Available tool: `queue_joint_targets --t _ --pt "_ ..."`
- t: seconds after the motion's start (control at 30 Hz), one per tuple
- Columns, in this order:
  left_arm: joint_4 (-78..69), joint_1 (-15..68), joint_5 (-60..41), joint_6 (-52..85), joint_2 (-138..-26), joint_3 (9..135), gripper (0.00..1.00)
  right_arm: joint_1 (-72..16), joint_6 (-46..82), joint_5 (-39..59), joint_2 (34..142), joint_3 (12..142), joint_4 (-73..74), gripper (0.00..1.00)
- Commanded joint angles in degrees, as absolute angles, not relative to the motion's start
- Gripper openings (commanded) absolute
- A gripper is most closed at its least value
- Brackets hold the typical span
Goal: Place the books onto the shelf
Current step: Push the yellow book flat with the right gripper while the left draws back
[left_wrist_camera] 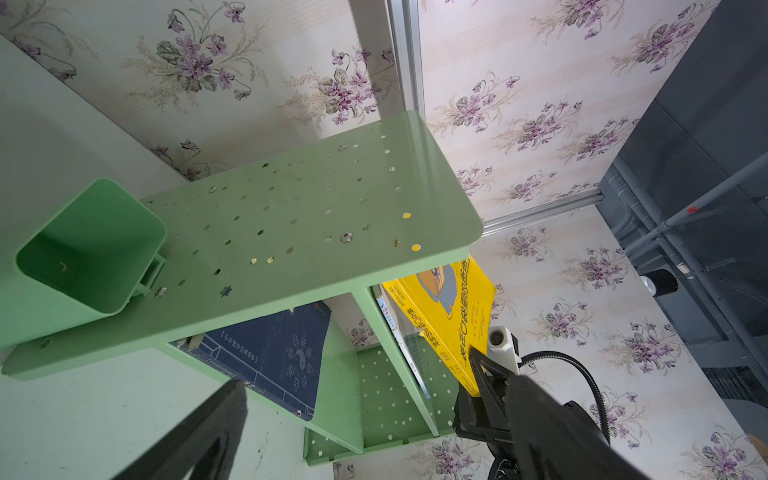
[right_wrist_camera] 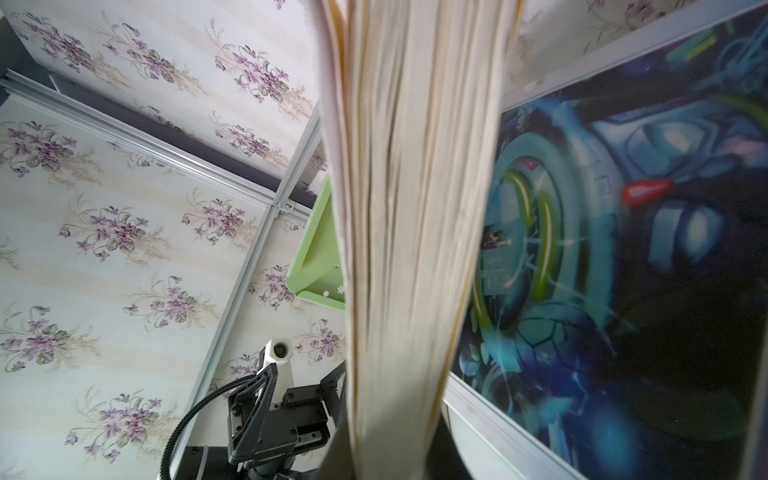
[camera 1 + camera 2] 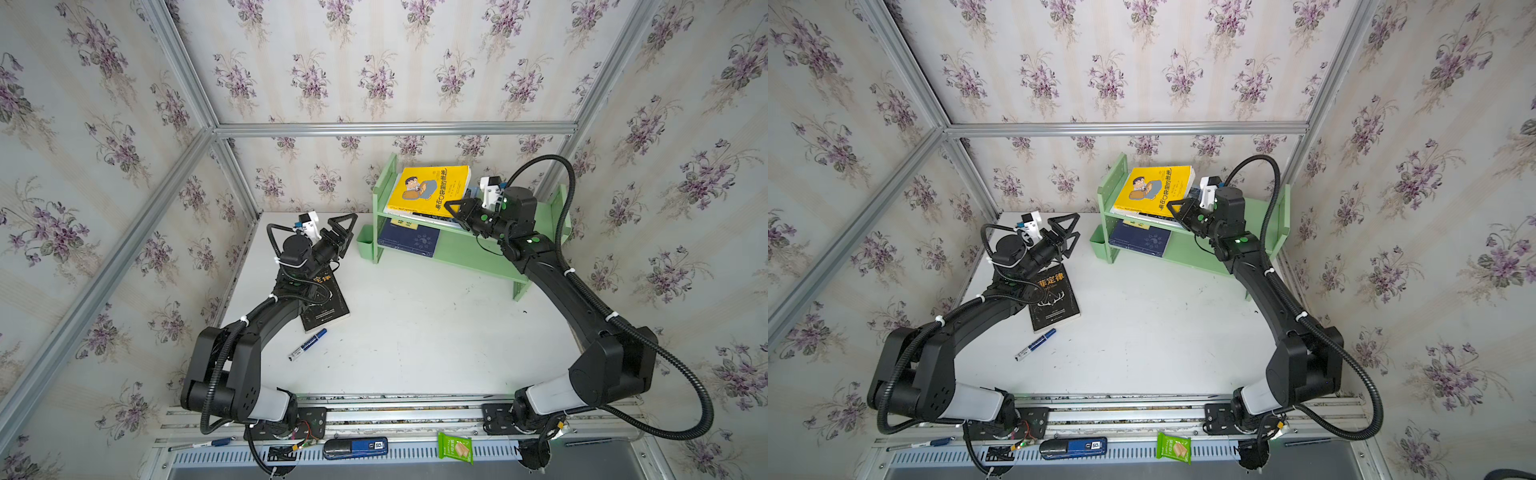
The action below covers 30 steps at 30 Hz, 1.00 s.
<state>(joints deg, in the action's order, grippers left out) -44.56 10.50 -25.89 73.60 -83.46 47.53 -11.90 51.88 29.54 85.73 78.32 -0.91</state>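
Left pincer (image 3: 349,232): jaws spread wide, arm bent, beside the shelf (image 3: 457,254), cup end. Right pincer (image 3: 454,212): clamped on yellow book (image 3: 428,189), arm extended, shelf's top tier.

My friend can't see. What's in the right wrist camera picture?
Up close, the page edges of a held book fill the middle. Next to them is a blue swirl book cover, with a green shelf corner and flowery wallpaper behind.
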Motion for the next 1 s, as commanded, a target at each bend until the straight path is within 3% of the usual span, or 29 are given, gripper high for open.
queue_joint_targets --t 0.0,0.97 --pt "-47.99 10.44 -27.28 74.28 -83.58 47.99 0.99 -11.87 54.94 33.6 86.35 79.21 7.95 0.1" --pt "-47.42 11.69 -29.7 73.73 -86.26 51.06 0.99 -10.37 55.03 37.44 88.05 78.27 6.37 0.09"
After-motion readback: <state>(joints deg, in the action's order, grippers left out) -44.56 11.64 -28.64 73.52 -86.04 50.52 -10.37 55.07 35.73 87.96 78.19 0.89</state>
